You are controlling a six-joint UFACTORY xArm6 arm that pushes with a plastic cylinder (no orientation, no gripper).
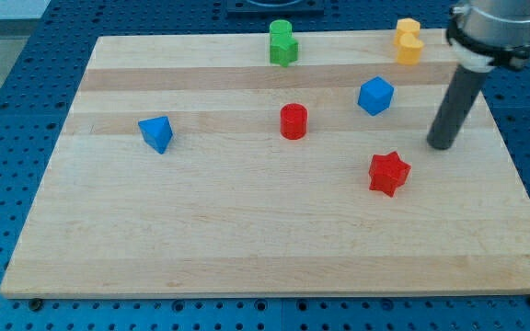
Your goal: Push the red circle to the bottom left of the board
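Observation:
The red circle (293,121) stands near the middle of the wooden board (201,248), a little toward the view's top. My tip (441,145) rests on the board far to the view's right of it. The tip is right of the blue cube-like block (375,96) and up-right of the red star (389,173). It touches no block.
A blue triangular block (157,134) lies at the view's left. A green block (282,42) stands at the top edge, middle. A yellow block (409,40) stands at the top right. The board sits on a blue perforated table (7,110).

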